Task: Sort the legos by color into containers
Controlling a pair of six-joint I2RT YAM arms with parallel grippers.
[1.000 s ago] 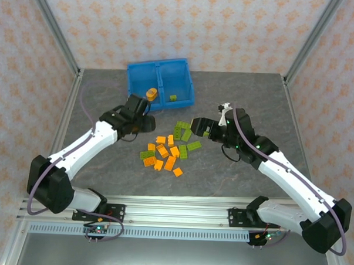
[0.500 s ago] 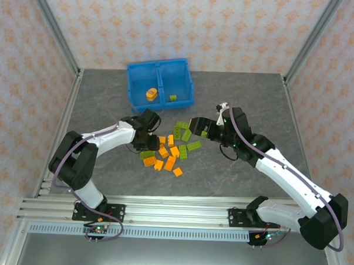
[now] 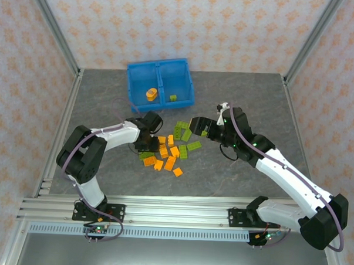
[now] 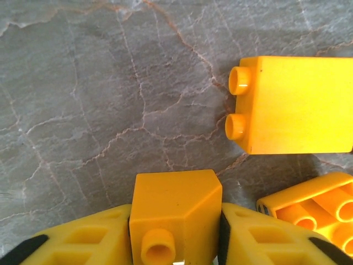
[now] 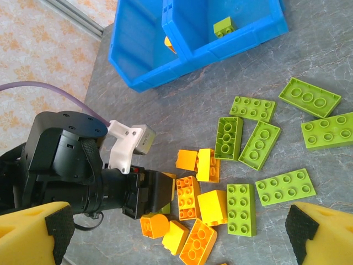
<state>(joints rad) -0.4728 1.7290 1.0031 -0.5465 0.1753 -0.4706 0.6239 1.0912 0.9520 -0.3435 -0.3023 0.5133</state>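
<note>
Bricks [image 3: 167, 148]: small studded plastic, bright orange and lime green, loose in one scatter in the middle of the bench [image 3: 108, 94]. The greens lie mostly flat, studs up, toward 1 to 3 o'clock of the scatter. The oranges are bunched from its centre to 7 o'clock, several touching or tipped over. The blue bin [image 3: 159, 65] sits at 12 o'clock of the scatter, near the far bench edge, with two compartments side by side and a wall between them. There is one orange piece [image 3: 150, 94] in the left one and one green brick [image 3: 173, 98] in the right. Left fingers [image 3: 155, 144] are low at the 9 o'clock rim of the scatter, clenched on an orange brick [image 4: 175, 215] with a sloped face and one stud toward the wrist camera. In that view an orange block [image 4: 298, 105] lies on its side at 1 o'clock, apart from the held one. Right fingers [image 3: 199, 126] are spread wide with nothing between them, over the 2 o'clock edge of the scatter. Bare grey bench runs between scatter and bin, and broadly at 9, 3 and 6 o'clock out to the metal edge rail [image 3: 63, 124].
</note>
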